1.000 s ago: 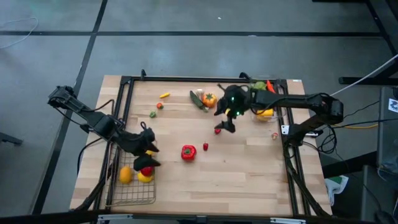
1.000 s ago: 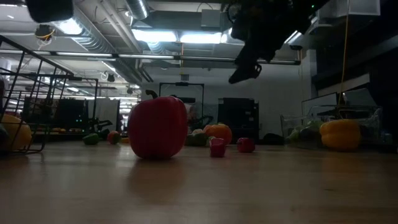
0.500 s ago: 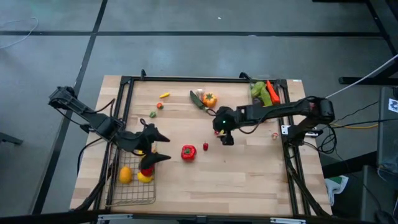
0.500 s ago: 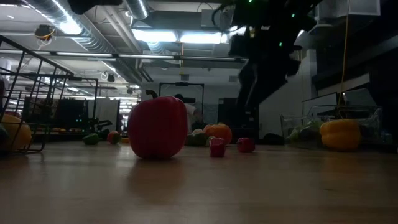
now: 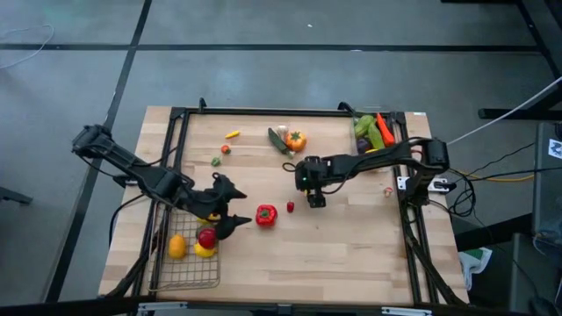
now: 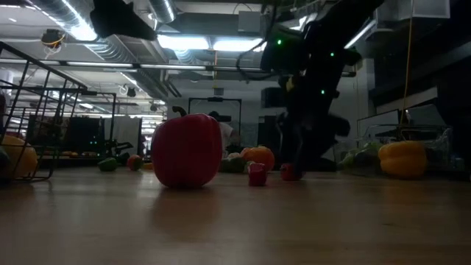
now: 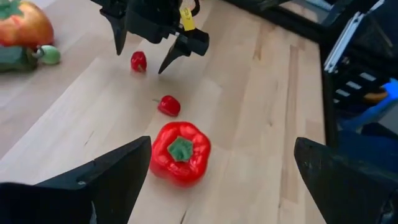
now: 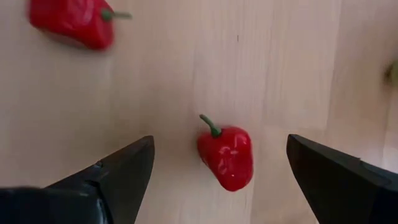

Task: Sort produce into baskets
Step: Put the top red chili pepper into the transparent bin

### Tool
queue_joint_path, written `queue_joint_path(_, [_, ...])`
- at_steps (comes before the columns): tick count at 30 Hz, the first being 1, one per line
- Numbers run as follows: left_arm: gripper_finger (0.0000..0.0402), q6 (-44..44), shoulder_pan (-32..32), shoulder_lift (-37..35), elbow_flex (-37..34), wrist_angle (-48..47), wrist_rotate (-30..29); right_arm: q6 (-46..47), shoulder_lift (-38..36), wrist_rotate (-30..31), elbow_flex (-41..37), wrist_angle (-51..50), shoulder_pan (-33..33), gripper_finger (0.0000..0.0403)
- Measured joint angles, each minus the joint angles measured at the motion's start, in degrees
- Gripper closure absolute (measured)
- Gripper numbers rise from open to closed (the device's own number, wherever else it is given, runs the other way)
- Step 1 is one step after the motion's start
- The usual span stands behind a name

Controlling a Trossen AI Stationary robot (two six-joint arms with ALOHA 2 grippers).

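The right hand (image 8: 214, 180) hangs spread wide over a small red pepper (image 8: 227, 155) mid-bench (image 5: 351, 246). The left hand (image 7: 217, 180), also released, faces the big red pepper (image 7: 180, 152) beside the wire basket (image 5: 189, 268), with bare wood all around.

Low view: you can't read the wire basket (image 6: 29, 110), cut off at frame edge, w/ a yellow piece (image 6: 16, 157) inside only partly seen. High view: clear bin's lower edge hidden by right arm; tiny bits near table's right rail (image 5: 387, 190) too small to ID.
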Motion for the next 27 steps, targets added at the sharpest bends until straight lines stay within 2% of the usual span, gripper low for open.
queue_joint_path(5, [0.0011,0.0,0.0,1.8,0.0,0.0,0.0,-0.2,1.9,-0.8,0.1,0.1,-1.4,0.0062])
queue_joint_path(12, [0.0011,-0.4,0.0,3.1,0.0,0.0,0.0,-0.2,2.4,-5.4,0.1,0.0,-3.0,0.0156])
queue_joint_path(21, [0.0011,-2.8,0.0,3.1,0.0,0.0,0.0,-0.2,2.2,-6.2,0.0,-0.2,-2.8,0.0280])
queue_joint_path(24, [0.0011,-3.0,0.0,3.1,0.0,0.0,0.0,-0.3,1.4,-5.5,-0.1,-0.5,-2.9,0.0305])
queue_joint_path(27, [0.0011,-3.0,0.0,3.1,0.0,0.0,0.0,-0.4,-0.4,-4.9,-0.2,-1.6,-3.0,0.0313])
